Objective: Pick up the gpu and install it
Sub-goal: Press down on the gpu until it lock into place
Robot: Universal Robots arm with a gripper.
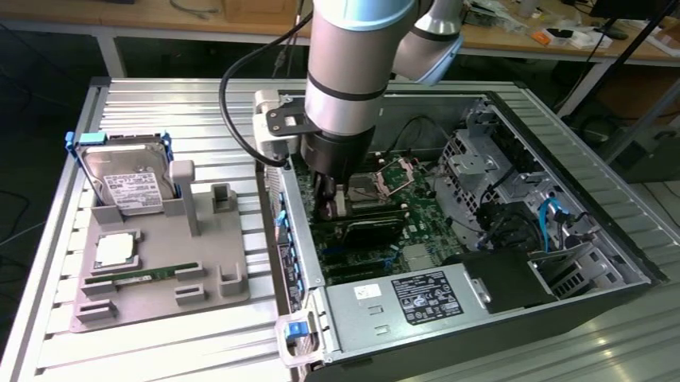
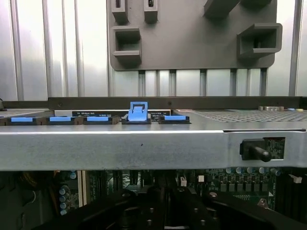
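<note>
We saw the gpu [image 1: 367,231] as a dark card lying across the motherboard [image 1: 420,211] inside the open computer case [image 1: 595,239], apparently at its slot, though we could not tell whether it was fully seated. The gripper [image 1: 331,205] stood just above its end, clenched, and the grey parts tray [image 1: 218,263] held no such card, so we judged the pick-up done and the installation near its end.

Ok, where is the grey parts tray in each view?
Exterior view: grey parts tray lies on the ribbed table, to the exterior view's left of the computer case.
Wrist view: tray beyond the case's metal edge.
Shared landmark: blue clips along that edge.
</note>
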